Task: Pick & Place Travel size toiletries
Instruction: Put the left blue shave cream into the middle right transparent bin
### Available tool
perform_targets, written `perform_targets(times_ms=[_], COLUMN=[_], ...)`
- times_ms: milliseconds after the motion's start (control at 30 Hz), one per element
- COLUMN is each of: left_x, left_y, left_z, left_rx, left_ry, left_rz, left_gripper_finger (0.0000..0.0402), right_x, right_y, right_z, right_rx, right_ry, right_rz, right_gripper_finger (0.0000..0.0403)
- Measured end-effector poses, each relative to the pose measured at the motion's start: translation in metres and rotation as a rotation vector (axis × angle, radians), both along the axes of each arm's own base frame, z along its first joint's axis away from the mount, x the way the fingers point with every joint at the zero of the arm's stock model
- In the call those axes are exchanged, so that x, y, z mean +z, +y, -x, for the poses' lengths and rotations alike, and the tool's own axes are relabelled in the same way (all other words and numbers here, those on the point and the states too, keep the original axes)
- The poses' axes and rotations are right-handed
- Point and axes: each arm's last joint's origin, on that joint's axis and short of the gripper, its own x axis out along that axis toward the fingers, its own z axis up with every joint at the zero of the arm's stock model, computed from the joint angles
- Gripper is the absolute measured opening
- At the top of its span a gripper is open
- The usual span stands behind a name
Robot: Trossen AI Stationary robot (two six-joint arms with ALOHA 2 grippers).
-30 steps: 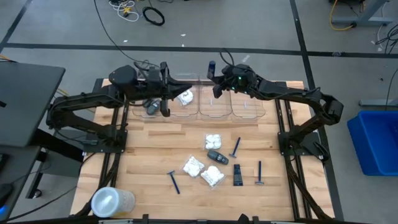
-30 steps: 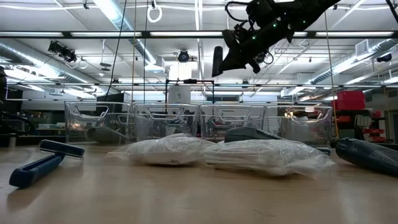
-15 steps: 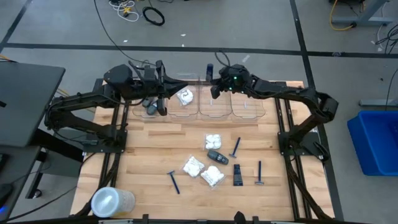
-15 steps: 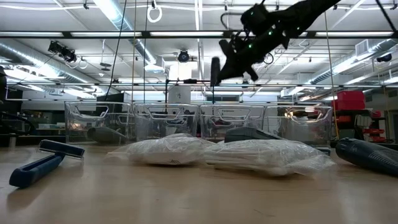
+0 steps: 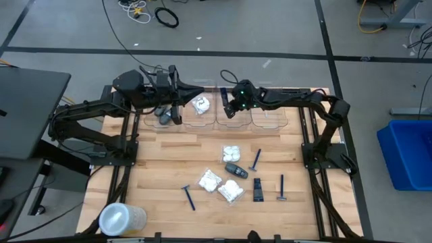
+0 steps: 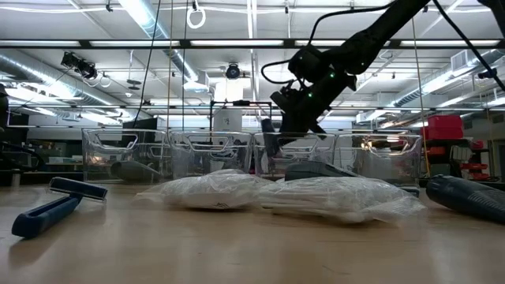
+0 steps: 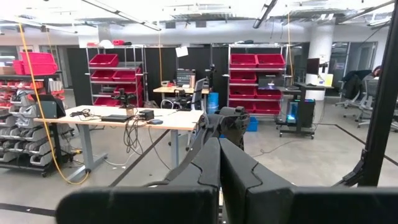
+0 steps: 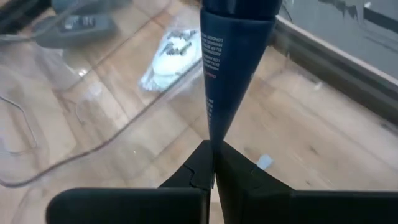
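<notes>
Clear plastic bins (image 5: 233,111) line the far edge of the wooden table (image 5: 162,169), and from above the right gripper (image 5: 228,102) hangs over the third bin from the left with a small black tube (image 5: 224,95) pinched at its tip; the left gripper (image 5: 178,101) sits over the leftmost bins, beside a white packet (image 5: 200,105) lying in the second one. Nearer than the bins, on the open table, lie more white packets (image 5: 209,180), a dark grey oval case (image 5: 235,170), blue razors (image 5: 255,160) and another black tube (image 5: 258,190). At table height the right gripper (image 6: 278,120) hangs at the rim of the bins (image 6: 293,154), behind two crinkly packets (image 6: 331,197) and a razor (image 6: 55,207). Looking past the left gripper (image 7: 219,163), its two fingers are pressed together with nothing between them. Looking past the right gripper (image 8: 212,163), its jaws are clamped on the flat crimped end of the tube (image 8: 233,56), which points away over the bin floor, a packet (image 8: 175,56) lying beyond it.
</notes>
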Motion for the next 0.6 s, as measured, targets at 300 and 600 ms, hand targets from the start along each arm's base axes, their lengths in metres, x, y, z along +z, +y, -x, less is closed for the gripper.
perform_targets(times_ms=[300, 600], left_x=[0.0001, -0.0004], left_y=[0.0000, 0.0000], left_z=[0.0000, -0.0002], left_rx=[0.000, 0.002], left_ry=[0.000, 0.005], left_rz=[-0.001, -0.011], left_gripper_finger=[0.0004, 0.0005], right_x=[-0.0026, -0.0039], right_y=[0.0014, 0.0022], right_z=[0.0024, 0.0038], right_rx=[-0.017, -0.023], right_ry=[0.027, 0.039], right_rz=[-0.036, -0.063], right_gripper_finger=[0.0017, 0.0018])
